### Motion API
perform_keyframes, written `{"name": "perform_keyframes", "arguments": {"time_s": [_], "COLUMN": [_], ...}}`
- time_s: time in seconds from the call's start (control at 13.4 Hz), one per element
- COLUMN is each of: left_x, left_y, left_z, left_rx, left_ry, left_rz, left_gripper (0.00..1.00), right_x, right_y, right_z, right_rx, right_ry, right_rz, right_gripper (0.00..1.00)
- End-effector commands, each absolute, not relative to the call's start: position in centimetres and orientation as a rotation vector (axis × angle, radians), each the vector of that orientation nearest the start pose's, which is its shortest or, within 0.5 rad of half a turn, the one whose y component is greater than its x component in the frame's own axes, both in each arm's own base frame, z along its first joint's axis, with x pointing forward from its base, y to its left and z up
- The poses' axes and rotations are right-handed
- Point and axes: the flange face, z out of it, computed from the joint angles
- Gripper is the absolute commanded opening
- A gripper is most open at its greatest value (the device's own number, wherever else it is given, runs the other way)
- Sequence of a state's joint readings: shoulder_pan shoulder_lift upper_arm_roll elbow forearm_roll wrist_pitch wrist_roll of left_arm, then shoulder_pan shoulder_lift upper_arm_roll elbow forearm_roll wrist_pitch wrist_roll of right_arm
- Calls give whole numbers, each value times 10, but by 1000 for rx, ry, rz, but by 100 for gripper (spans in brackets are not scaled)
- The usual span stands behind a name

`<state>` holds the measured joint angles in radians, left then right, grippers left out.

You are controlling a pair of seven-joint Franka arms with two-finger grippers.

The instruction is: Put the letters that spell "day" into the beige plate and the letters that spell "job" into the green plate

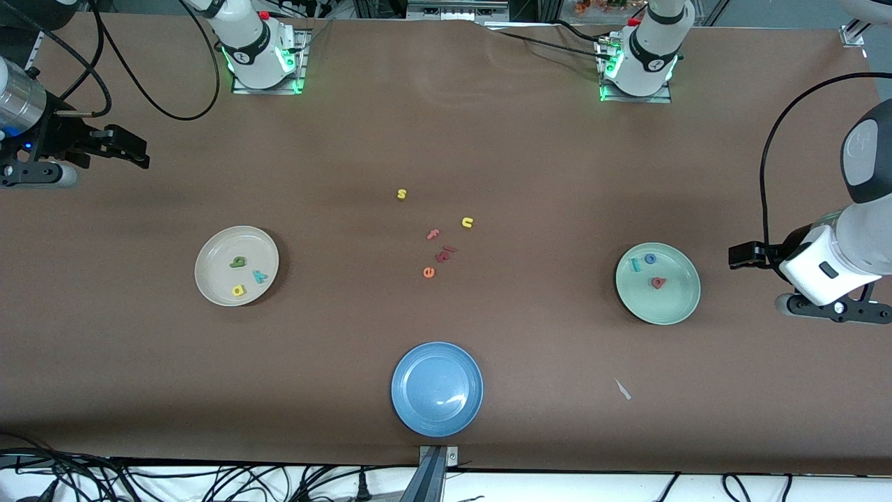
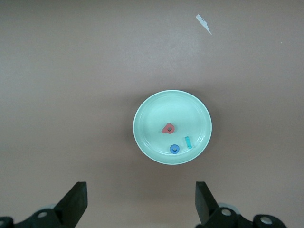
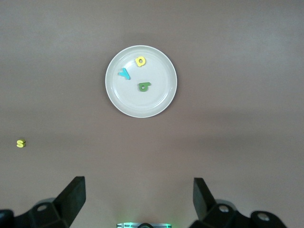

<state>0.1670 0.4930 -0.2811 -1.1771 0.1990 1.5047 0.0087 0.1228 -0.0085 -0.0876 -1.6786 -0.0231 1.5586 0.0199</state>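
Brown table edges: left tool, right tool spread, parked.

A brown cloth covered the whole table, wrinkled slightly along its upper edge. Black cables trailed over a pale floor strip at the near edge, where a metal bracket clamped on. Lighting was even and soft.

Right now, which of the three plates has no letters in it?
The blue plate, nearest the front camera. The beige plate and the green plate hold three letters each.
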Motion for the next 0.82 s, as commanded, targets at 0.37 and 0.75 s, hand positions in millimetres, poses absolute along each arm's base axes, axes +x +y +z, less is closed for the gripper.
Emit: {"name": "perform_keyframes", "arguments": {"time_s": [0.37, 0.75], "left_x": [680, 680], "left_y": [-11, -11], "left_z": [512, 512], "left_rx": [-3040, -3040], "left_ry": [151, 151], "left_rz": [228, 228], "left_gripper": [100, 100], "right_x": [547, 548], "right_y": [21, 23], "right_z": [579, 583], "right_rx": [-3149, -3152], "right_ry": [-46, -49], "right_rz": [210, 200], "right_gripper": [100, 100]}}
